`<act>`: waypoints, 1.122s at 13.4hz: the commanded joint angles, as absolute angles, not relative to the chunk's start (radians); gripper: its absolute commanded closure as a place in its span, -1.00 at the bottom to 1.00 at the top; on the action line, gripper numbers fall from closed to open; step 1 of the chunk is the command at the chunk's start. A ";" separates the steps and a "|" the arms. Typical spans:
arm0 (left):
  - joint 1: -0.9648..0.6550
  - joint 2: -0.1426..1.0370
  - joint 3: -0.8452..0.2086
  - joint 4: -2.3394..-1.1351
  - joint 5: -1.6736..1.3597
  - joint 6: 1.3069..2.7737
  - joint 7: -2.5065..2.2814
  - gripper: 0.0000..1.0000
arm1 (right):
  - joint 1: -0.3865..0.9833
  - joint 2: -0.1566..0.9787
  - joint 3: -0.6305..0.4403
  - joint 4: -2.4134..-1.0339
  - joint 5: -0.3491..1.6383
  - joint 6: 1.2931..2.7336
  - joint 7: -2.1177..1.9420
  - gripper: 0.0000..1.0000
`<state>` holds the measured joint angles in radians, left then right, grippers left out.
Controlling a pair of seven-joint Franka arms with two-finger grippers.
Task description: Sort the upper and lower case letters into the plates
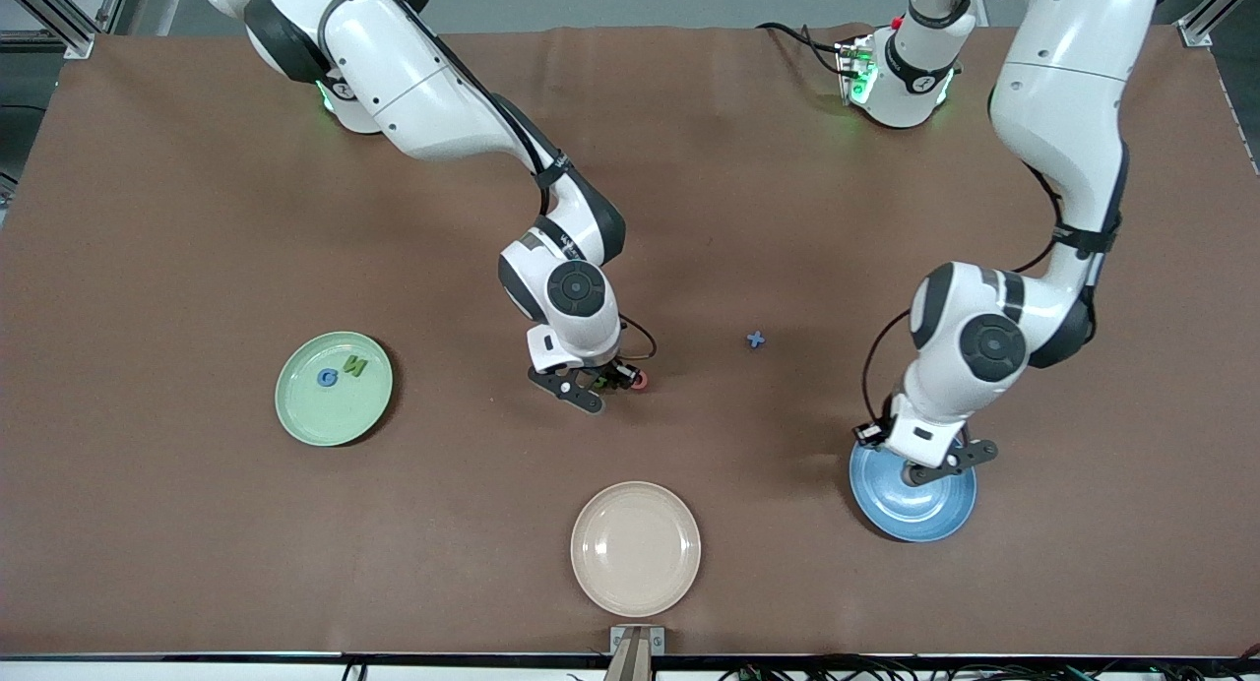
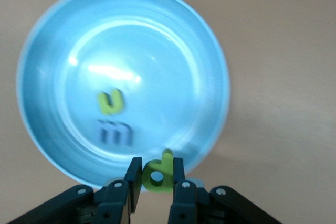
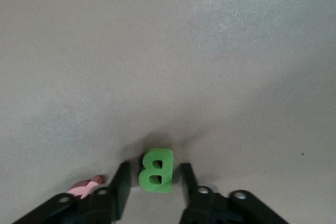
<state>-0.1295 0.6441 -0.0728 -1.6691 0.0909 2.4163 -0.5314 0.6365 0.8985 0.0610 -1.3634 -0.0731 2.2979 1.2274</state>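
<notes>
Two grips: the left gripper (image 2: 156, 182) pinches a green "d" (image 2: 158, 174) over the blue plate's (image 2: 63, 40) rim, risking an outside drop; the right gripper (image 3: 151, 184) narrows around green "B" (image 3: 156, 169), which may slip.

A cream-beige plate (image 1: 635, 548) sits on the brown table (image 1: 197, 543), nearest the front camera.

A green foam letter "B" (image 3: 156, 169) sits low in the right wrist view, at centre. Low in the left wrist view, a yellow-green lowercase "d" (image 2: 158, 173) stands at the bottom centre. Above it, on the blue plate (image 2: 173, 35), lie a yellow-green "u" (image 2: 111, 102) and a dark blue "m" (image 2: 115, 132).
</notes>
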 commanded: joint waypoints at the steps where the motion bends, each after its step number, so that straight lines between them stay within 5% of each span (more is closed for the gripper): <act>1: -0.104 0.695 -0.081 -1.614 0.107 2.414 -0.476 0.70 | 0.623 0.890 0.055 -1.368 -0.095 2.290 1.233 1.00; 2: -0.106 0.712 -0.081 -1.612 0.104 2.416 -0.477 0.47 | 0.597 0.878 0.055 -1.368 -0.095 2.255 1.214 1.00; 4: -0.106 0.716 -0.083 -1.611 0.097 2.419 -0.494 -0.67 | 0.528 0.812 0.060 -1.390 -0.089 2.153 1.088 1.00; 6: -0.106 0.693 -0.093 -1.623 0.095 2.410 -0.495 -0.98 | 0.441 0.703 0.063 -1.501 -0.084 2.138 0.924 1.00; 11: -0.112 0.529 -0.165 -1.726 0.095 2.212 -0.593 -0.95 | 0.166 0.476 0.066 -1.811 -0.080 2.183 0.417 1.00; 15: -0.133 0.477 -0.248 -1.887 0.106 2.273 -0.869 -0.68 | 0.052 0.454 0.066 -1.980 -0.080 2.354 0.256 0.99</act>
<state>-0.1210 0.5176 -0.2321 -1.7908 0.0908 2.2308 -0.7587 0.0886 0.4974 0.0415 -1.8631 -0.0767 2.2683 0.2997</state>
